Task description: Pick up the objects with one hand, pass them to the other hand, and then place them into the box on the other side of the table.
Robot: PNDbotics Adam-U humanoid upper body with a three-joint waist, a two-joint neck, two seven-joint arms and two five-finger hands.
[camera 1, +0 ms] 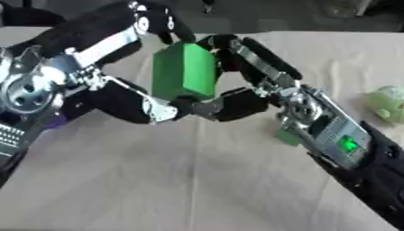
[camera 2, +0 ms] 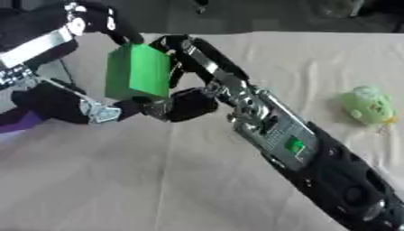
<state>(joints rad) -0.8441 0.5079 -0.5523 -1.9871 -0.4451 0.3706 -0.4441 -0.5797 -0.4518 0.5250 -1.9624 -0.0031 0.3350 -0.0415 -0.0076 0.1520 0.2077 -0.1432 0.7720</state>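
**Midway: both hands on the green block**

Right now the left hand (camera 1: 130, 97) and the right hand (camera 1: 236, 67) meet above the table (camera 1: 181, 180), with a green block (camera 1: 184, 71) caught between them. The left hand's fingers arch over the block's top while its thumb reaches in under the lower edge, so it is curled round the block. The right hand comes in from the lower right; its fingers wrap the block's right side and its thumb closes beneath, near the left thumb. Both hands therefore grasp the block, which hangs upright, clear of the table, left of centre.

Further out, a pale green soft object (camera 2: 365, 106) lies on the table to the right, well apart from the hands. A green light (camera 2: 294, 145) glows on the right forearm.

The left eye view shows a small green piece (camera 1: 286, 136) on the table just beside the right wrist; the right eye view hides that spot behind the arm. The left eye view also shows more of the left arm's silver joint (camera 1: 28, 92), while the right eye view shows the soft object whole.
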